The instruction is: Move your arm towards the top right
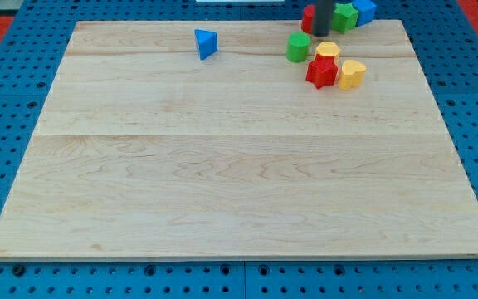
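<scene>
My dark rod comes down at the view's top right, and my tip (320,34) rests among a cluster of blocks. Just left of the rod is a red block (307,18), partly hidden by it. Just right of it are a green block (344,17) and a blue block (364,9) at the board's top edge. Below my tip lie a green cylinder-like block (298,47), a yellow block (328,51), a red star-like block (322,72) and a yellow block (352,74).
A blue triangular block (206,43) lies alone at the top, left of the cluster. The wooden board (239,166) sits on a blue pegboard surface (7,100), with red areas at the view's upper corners.
</scene>
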Motion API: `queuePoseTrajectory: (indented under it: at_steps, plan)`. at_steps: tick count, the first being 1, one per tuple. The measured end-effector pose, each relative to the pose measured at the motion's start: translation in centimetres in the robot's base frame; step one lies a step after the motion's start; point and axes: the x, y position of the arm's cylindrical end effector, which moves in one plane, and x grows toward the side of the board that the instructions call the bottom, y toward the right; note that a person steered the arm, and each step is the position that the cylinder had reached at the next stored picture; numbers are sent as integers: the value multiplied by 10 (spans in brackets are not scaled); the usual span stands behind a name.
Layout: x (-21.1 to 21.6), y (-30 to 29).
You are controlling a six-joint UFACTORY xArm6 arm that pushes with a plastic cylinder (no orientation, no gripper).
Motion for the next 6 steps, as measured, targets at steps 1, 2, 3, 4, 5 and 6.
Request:
queuePoseTrajectory:
  at_steps: [1,2,3,4,5,6]
  plan:
    - [-18,38]
    - [-28,32]
    - [-28,25]
    - [-14,31]
    - [5,34]
    - [5,102]
